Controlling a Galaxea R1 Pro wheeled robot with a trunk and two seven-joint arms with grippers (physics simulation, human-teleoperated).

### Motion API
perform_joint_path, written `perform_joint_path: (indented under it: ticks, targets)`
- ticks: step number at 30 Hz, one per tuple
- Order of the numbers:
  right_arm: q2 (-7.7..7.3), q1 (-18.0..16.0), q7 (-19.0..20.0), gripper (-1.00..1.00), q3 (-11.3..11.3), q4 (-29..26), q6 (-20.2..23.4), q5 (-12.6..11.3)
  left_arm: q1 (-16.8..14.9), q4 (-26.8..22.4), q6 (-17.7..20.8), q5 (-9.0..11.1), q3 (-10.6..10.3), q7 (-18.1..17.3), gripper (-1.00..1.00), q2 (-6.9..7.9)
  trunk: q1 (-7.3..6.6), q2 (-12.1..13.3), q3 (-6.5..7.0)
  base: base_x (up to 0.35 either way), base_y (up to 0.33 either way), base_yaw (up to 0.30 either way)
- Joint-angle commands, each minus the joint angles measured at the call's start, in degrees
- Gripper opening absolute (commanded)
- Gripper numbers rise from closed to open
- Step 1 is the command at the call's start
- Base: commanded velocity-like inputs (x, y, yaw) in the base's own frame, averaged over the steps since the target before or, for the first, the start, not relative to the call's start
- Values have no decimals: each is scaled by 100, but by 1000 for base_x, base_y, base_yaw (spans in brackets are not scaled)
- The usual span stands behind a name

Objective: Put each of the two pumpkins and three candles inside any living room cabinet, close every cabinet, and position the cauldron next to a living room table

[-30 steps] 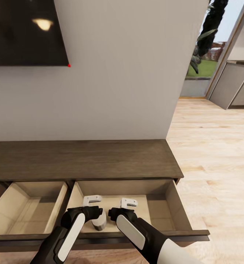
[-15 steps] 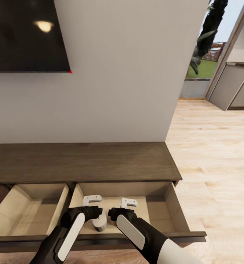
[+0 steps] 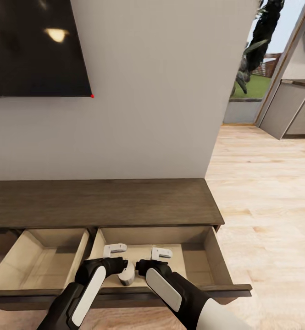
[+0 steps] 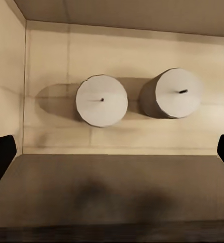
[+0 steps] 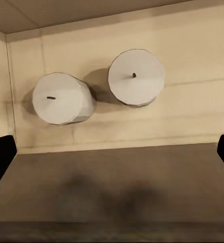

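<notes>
Candles: two pale stubby ones, left candle (image 4: 101,100) and right candle (image 4: 176,93), stand apart in the cabinet's (image 3: 102,201) open beige drawer (image 3: 196,261), lower centre. Above it hover the left end effector (image 3: 114,252) and right end effector (image 3: 161,253), fingers spread, empty.

Both wrist views above drawer (image 3: 196,268)

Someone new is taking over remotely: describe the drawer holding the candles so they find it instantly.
Below the wall-mounted TV runs a long, low, dark brown cabinet with two drawers pulled open. It is the open drawer nearest the cabinet's end by the doorway, under both grippers. Unlike its neighbour, two stubby pale candles sit on its beige floor.
</notes>
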Motion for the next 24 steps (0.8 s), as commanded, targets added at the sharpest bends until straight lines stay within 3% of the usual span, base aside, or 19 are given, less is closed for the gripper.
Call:
perform_joint_path:
  ticks: [1, 24]
  targets:
    - [0, -6, -36, 100, 6, -4, 23, -19, -3, -6, 12, 60, -4, 57, 100, 1, -26, 39, 14, -196, 18, 0]
    - [0, -6, -49, 100, -27, -19, 15, -60, -3, -6, 12, 60, -9, 57, 100, 0, -531, 962, 427, -17, 2, 0]
